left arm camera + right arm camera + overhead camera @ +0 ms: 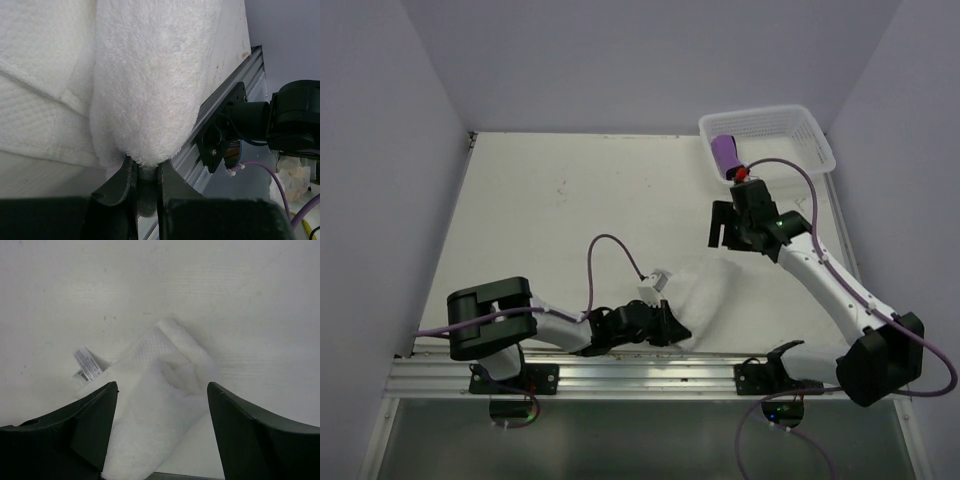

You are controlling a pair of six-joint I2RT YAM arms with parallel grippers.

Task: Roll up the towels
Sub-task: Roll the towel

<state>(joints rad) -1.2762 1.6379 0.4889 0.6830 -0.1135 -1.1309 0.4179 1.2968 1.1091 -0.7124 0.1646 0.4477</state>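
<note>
Nearest, at the near edge of the bench (570, 200) just beyond the mounting rail (620, 372), the left jaws are pinched almost shut on one end of the white towel (705, 292). The plush pile bulges out above the two fingers (124, 186). The towel lies as a thick, loose bundle running from that grip toward the far right, with its care label (655, 284) sticking out on the left side. It looks folded over and partly rolled rather than wound into a tight cylinder, so I judge it about midway.

Farther out, the right jaws stand wide and hold nothing, hovering above the bench between the white towel and the basket (800, 125). The basket sits in the far right corner and holds the purple towel (725, 152), a compact roll at its left end. That one seems finished. What is left, as I read it, is tightening the white roll and probably setting it in the basket with the other.

Only the overhead view shows the basket, the purple roll and both arms. Only the left wrist view shows the pinch itself. The right wrist view looks down on the far end of the bundle, showing its loose layers and the label's print. Both wrist views show a waffle-weave band that is washed out from above.
</note>
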